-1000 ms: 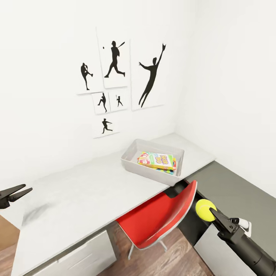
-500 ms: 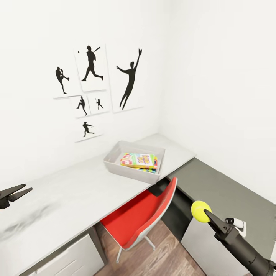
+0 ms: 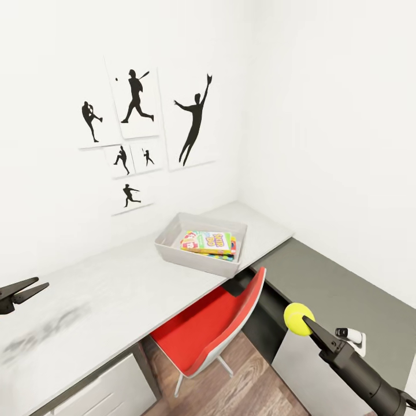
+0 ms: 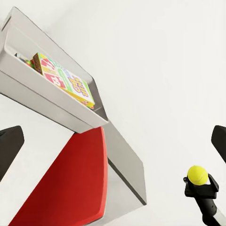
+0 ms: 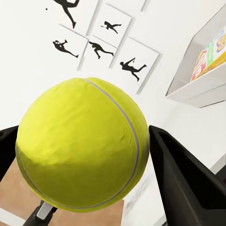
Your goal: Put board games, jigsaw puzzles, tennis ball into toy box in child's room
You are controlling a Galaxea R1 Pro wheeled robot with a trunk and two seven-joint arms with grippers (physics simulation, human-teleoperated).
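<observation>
Left gripper (image 3: 26, 289) left of box (image 3: 169, 252), low over table (image 3: 104, 294), fingers parted, empty. Box near table's far corner, long axis running across table toward front edge, games (image 3: 209, 242) stacked flat inside, same heading. Right gripper (image 3: 306, 325) right of box, off table past red chair (image 3: 219, 323), clamped on ball (image 3: 298, 318). My take: carry ball above rim, centre over games, release low so no bounce-out.

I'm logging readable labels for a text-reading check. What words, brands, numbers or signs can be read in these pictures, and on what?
Top game box in the toy box: big yellow lettering, too blurred to read.
Wall pictures: black athlete silhouettes, no text.
Tennis ball in the right gripper: no print readable.
</observation>
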